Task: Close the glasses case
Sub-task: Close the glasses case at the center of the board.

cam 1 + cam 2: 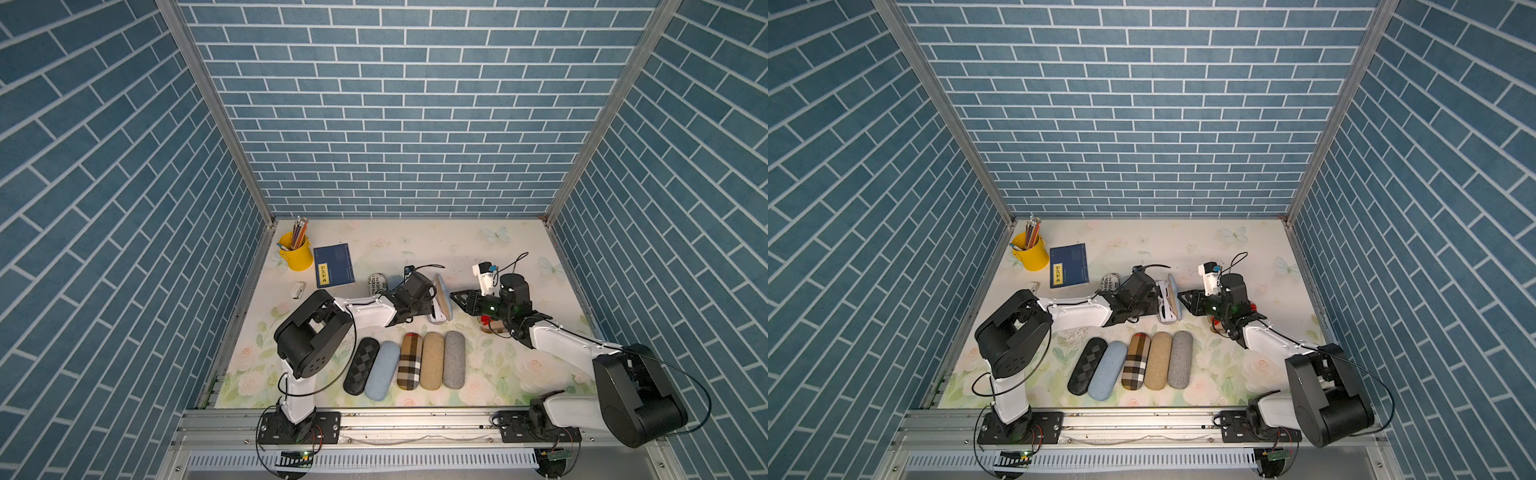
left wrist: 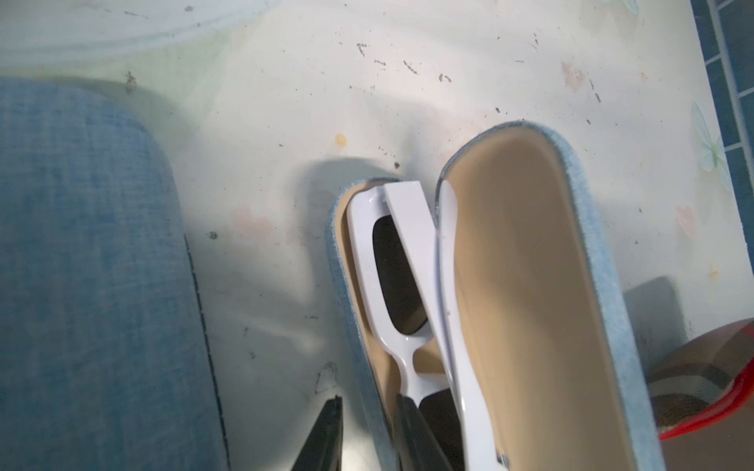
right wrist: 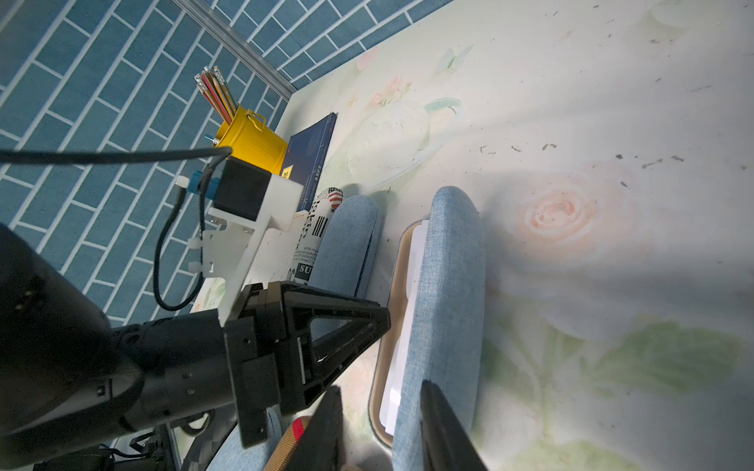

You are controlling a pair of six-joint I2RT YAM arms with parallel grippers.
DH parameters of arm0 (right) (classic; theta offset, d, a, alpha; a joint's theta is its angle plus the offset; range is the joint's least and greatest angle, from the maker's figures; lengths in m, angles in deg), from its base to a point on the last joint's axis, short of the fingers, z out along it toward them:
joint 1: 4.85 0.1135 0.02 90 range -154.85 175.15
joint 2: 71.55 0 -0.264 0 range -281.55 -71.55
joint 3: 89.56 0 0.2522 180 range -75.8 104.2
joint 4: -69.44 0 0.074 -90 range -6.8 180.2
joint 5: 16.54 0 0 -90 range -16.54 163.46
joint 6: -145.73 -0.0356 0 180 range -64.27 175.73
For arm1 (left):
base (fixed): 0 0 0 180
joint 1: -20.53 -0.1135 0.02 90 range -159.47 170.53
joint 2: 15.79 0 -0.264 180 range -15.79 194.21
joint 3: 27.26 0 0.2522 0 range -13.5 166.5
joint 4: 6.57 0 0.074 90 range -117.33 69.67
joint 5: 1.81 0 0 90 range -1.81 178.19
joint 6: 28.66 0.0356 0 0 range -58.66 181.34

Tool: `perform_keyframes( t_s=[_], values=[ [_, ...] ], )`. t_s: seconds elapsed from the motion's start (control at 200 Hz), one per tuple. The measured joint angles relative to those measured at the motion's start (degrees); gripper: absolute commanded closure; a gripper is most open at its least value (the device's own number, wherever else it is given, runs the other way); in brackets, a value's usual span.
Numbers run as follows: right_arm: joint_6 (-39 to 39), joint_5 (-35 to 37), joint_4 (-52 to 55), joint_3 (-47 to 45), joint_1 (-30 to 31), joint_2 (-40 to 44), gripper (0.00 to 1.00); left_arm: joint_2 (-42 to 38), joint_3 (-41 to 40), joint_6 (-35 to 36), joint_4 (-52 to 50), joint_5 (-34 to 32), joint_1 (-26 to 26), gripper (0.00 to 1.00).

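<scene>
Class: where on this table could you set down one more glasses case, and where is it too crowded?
Free: the back strip behind the open glasses case, right of the blue notebook; and the front right patch between the grey case and the right arm. Crowded: the middle, around that case.

Both top views are sharp and evenly lit; the brick walls (image 1: 415,124) stretch toward the edges. Wrist views run brighter: glare bleaches the tabletop (image 2: 449,61), soft shadows flank the glasses case (image 2: 530,265), and the foreground blurs.
</scene>
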Motion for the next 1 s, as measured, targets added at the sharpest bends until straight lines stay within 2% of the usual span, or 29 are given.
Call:
perform_keyframes(
  t_s=[0.455, 0.71, 1.0],
  values=[
    [-0.09, -3.76, -4.61, -2.54, 0.00, -2.78, 0.70, 2.95, 2.43, 0.87, -0.20, -0.04, -0.85, 0.85],
    [-1.22, -7.06, -10.27, -4.02, 0.00, -5.49, 0.72, 3.13, 2.86, 0.94, -0.24, -0.07, -1.01, 0.86],
    [-1.84, -7.61, -13.22, -4.04, 0.00, -8.41, 0.75, 3.17, 3.15, 1.03, -0.24, -0.04, -1.01, 0.88]
  ],
)
